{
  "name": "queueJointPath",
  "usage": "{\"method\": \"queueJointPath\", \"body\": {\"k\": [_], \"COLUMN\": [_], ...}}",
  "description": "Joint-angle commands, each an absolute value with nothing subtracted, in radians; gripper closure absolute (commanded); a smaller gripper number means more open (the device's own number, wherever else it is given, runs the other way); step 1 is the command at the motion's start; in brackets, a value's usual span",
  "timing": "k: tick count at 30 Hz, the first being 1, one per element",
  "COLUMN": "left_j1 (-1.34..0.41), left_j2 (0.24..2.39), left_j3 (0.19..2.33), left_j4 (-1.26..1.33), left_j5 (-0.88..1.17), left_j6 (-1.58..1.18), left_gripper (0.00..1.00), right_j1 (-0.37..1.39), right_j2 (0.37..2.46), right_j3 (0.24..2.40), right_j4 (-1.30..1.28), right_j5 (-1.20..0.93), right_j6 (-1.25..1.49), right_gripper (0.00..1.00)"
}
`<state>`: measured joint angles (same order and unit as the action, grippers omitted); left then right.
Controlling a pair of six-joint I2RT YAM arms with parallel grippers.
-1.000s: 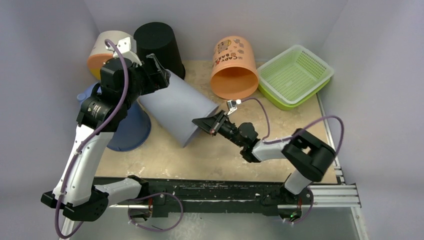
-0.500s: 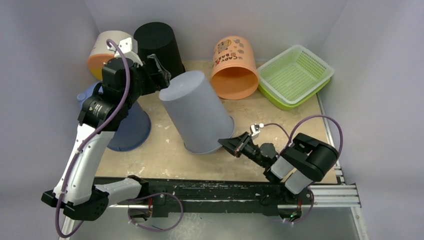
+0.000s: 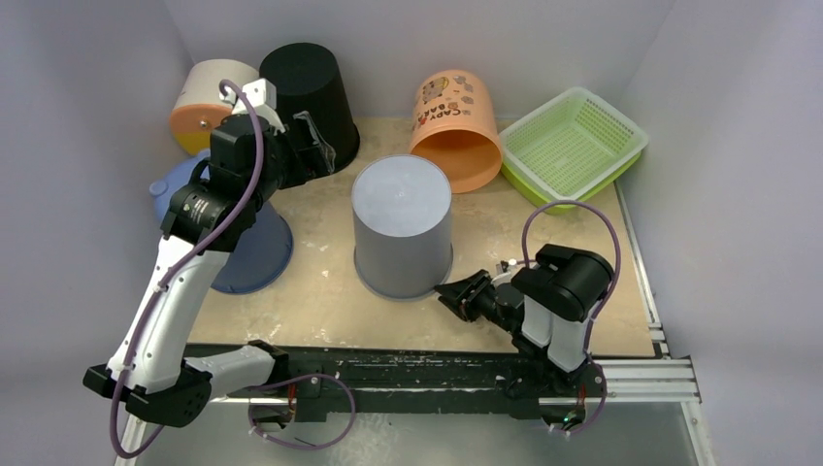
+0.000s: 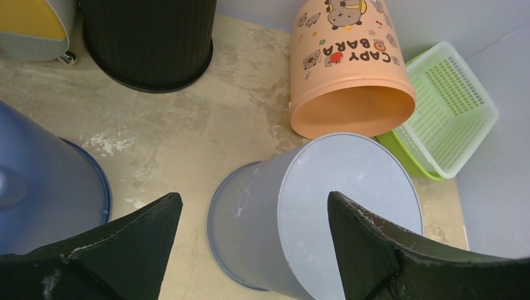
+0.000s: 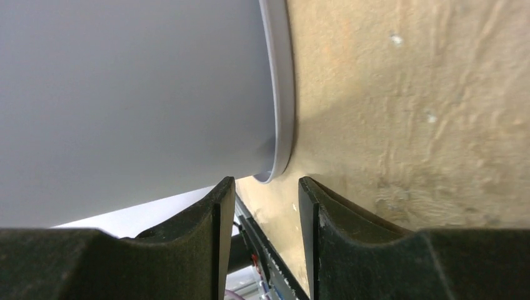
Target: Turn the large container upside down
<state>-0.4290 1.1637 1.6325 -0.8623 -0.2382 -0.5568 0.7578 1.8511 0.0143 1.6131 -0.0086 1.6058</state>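
Behind container (image 3: 402, 209), orange bucket (image 3: 451, 126), perhaps touching

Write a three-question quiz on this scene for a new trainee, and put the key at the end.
1. True or false: the grey container stands with its closed base facing up.
2. The orange bucket is: A) upright, B) lying on its side, C) stacked on the grey container.
3. Which gripper sits low on the table beside the grey container's rim?

Key: 1 true. 2 B. 3 the right gripper, which has nothing between its fingers.
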Motion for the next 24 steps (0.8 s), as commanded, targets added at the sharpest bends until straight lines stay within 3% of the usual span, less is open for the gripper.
{"method": "queueJointPath", "body": {"k": [1, 7, 11, 14, 17, 19, 24], "left_j1": [-0.436, -0.436, -0.435, -0.435, -0.435, -0.435, -0.435], "left_j2": [1.164, 1.164, 1.170, 1.171, 1.168, 1.164, 1.165], "left_j3": [1.629, 1.645, 1.684, 1.716, 1.725, 1.722, 1.725], "left_j4": [-0.841, -0.843, -0.853, -0.856, -0.858, -0.855, -0.857], "left_j5": [-0.224, -0.230, -0.246, -0.255, -0.265, -0.269, -0.275], "left_j6": [-0.552, -0.556, -0.548, -0.544, -0.546, -0.549, -0.548], "left_gripper": [0.17, 0.17, 0.17, 0.17, 0.17, 0.17, 0.17], "right_j1": [0.753, 0.744, 0.715, 0.690, 0.687, 0.685, 0.698], "right_j2": [1.861, 1.772, 1.589, 1.357, 1.150, 1.123, 1.276], "right_j3": [0.007, 0.044, 0.108, 0.227, 0.454, 0.591, 0.912], "right_j4": [2.009, 1.915, 1.676, 1.259, 0.640, 0.351, -0.111], "right_j5": [0.062, 0.060, 0.065, 0.043, 0.097, 0.151, 0.204], "right_j6": [1.628, 1.616, 1.560, 1.449, 1.259, 1.160, 0.934], "right_gripper": [0.55, 0.55, 0.55, 0.52, 0.38, 0.31, 0.29]}}
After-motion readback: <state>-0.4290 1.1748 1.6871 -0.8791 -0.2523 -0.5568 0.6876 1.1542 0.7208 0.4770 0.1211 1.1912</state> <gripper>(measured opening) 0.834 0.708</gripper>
